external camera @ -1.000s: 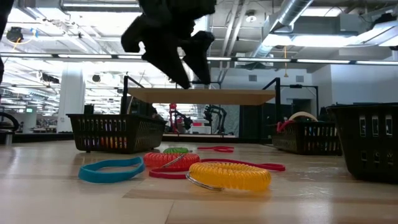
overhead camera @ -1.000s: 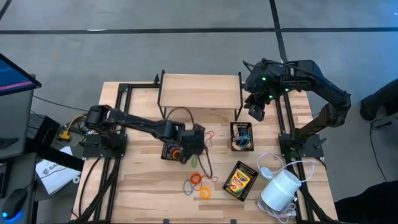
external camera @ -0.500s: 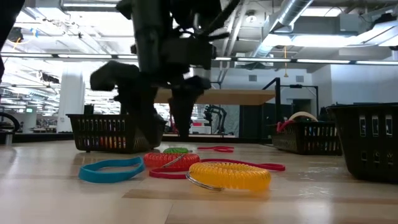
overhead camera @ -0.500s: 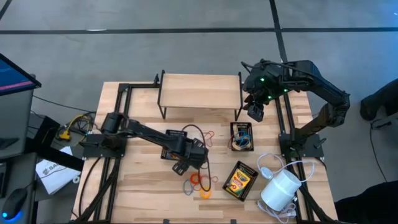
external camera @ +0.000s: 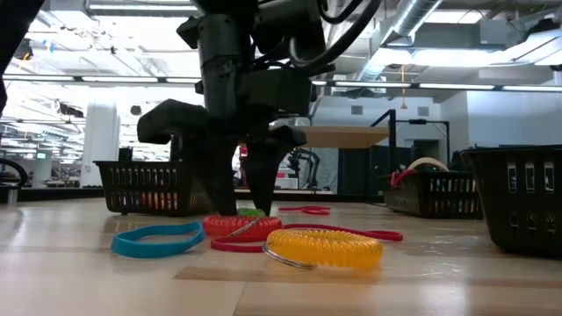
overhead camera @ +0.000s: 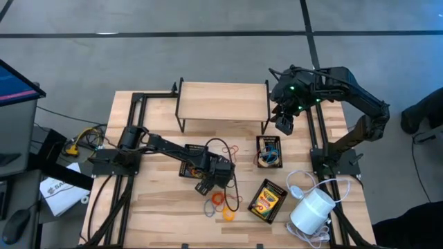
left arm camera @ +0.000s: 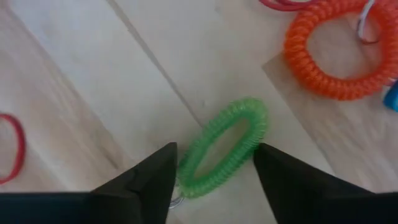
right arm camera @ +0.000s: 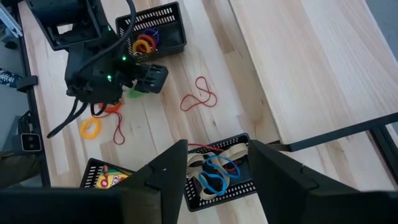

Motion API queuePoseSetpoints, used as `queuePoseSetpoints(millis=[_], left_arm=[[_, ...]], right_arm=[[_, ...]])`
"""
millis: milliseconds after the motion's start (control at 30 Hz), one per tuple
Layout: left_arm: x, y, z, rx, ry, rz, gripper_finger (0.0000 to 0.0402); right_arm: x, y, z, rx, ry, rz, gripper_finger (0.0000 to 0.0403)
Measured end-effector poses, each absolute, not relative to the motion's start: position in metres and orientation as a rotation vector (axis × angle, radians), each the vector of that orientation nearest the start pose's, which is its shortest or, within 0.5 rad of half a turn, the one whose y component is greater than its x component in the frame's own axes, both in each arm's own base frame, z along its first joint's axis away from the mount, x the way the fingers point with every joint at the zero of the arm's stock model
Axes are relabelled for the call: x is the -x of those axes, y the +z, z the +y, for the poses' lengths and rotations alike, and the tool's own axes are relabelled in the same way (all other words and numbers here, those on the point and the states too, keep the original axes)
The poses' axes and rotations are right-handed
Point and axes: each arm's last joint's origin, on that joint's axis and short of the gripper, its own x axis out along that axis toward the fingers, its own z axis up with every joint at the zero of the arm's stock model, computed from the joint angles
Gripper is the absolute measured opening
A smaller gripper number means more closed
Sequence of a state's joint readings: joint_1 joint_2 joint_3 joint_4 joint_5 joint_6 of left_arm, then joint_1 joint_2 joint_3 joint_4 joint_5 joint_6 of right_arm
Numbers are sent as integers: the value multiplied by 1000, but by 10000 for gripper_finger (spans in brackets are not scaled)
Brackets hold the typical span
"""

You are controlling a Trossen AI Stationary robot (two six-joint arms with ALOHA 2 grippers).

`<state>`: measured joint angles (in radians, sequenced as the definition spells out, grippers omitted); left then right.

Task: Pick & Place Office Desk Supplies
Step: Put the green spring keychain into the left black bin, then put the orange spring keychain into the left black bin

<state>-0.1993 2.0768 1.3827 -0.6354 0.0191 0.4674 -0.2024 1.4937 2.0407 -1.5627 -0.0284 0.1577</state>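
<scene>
My left gripper (overhead camera: 214, 181) is down at the table, open, one finger on each side of a green coil loop (left arm camera: 224, 146) that lies flat on the wood. The low view shows both fingertips near the table around the green coil (external camera: 248, 211). Just nearer lie an orange coil (overhead camera: 219, 200), a yellow coil (overhead camera: 228, 214) and a blue loop (external camera: 158, 239). A thin red loop (overhead camera: 230, 151) lies farther back. A yellow-and-green crayon box (overhead camera: 267, 200) sits to the right. My right gripper (overhead camera: 285, 124) waits, open, high over the right tray (overhead camera: 269, 152).
A black mesh tray (overhead camera: 190, 166) holding coloured loops stands right behind the left gripper. The right tray (right arm camera: 217, 171) holds blue and yellow loops. A wooden shelf (overhead camera: 223, 102) spans the far side. A white cylinder with its cord (overhead camera: 313, 211) sits at the near right corner.
My left gripper has moved from beside the left tray's right edge toward the table's near edge. It has come down until its open fingers stand around the green coil. The loops on the table have stayed in place.
</scene>
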Motion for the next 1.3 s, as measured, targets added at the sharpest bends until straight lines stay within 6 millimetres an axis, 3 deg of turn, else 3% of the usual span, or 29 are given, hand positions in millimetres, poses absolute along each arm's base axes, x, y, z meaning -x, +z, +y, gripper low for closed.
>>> queuePoseSetpoints(millis=[167,300,467,533,633,733,833,900,1067,1300], left_arm=[[-389,115,-80,-482,-538,1317,134],[-389,118,-81,-478,-541,1300,36],[-398,148,-66,-457,-366,1139,13],[-399,183,-48,-354,-235,1040,6],[-391,237,-17,-123,-76,889,6],[-367,262,5,103,-10,925,5],[-341,289,13,264,-48,956,6],[-328,289,12,307,-70,1051,7],[-304,286,9,232,69,1247,31],[-301,273,12,96,124,1325,163]], right_arm=[[-224,463,-45,-263,-234,998,166],[-224,463,-44,-274,-214,998,167],[-224,463,-45,-274,-215,996,167],[-224,463,-45,-275,-215,997,167],[-224,463,-45,-275,-215,997,166],[-224,463,-45,-275,-215,997,166],[-224,463,-45,-275,-215,997,167],[-224,463,-45,-275,-216,997,166],[-224,463,-45,-276,-216,997,167],[-224,463,-45,-275,-216,997,167]])
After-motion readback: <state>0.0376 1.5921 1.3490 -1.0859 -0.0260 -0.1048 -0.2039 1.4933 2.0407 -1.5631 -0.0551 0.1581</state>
